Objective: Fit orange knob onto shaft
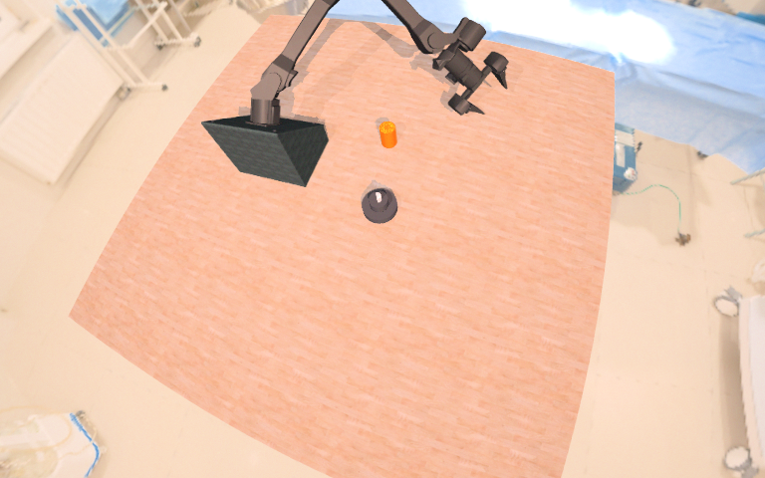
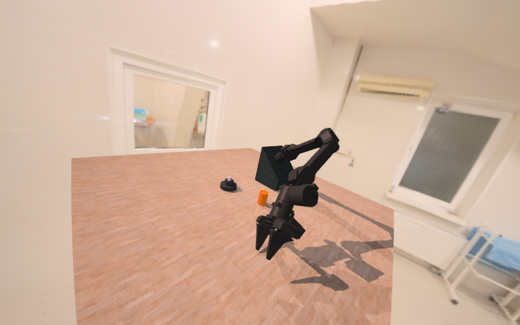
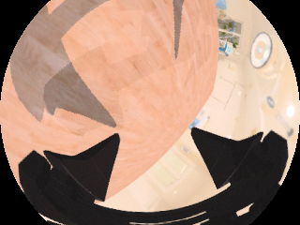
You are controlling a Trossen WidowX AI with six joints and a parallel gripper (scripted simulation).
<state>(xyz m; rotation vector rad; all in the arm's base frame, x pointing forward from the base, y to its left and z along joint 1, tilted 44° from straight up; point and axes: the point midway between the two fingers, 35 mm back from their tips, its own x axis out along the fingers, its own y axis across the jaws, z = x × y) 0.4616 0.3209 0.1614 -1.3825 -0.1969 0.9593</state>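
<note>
The orange knob (image 1: 387,134) (image 2: 262,198) stands upright on the table, its hole hidden underneath. The dark round pedestal (image 1: 380,215) (image 2: 227,187) stands apart from it, with the short silver shaft (image 1: 379,197) (image 2: 229,179) pointing up from its middle. The shaft's flat side cannot be made out. My gripper (image 1: 494,100) (image 2: 262,253) (image 3: 156,134) is open and empty. It hangs above the table to the right of the knob in the top view, and in front of it in the exterior view. Neither knob nor pedestal shows in the wrist view.
A dark green wedge-shaped block (image 1: 269,150) (image 2: 268,171) is the arm's base, to the left of the knob and pedestal in the top view. The wooden table (image 1: 338,315) (image 2: 153,229) (image 3: 155,94) has its edge within the wrist view. The arm's shadows fall on the table.
</note>
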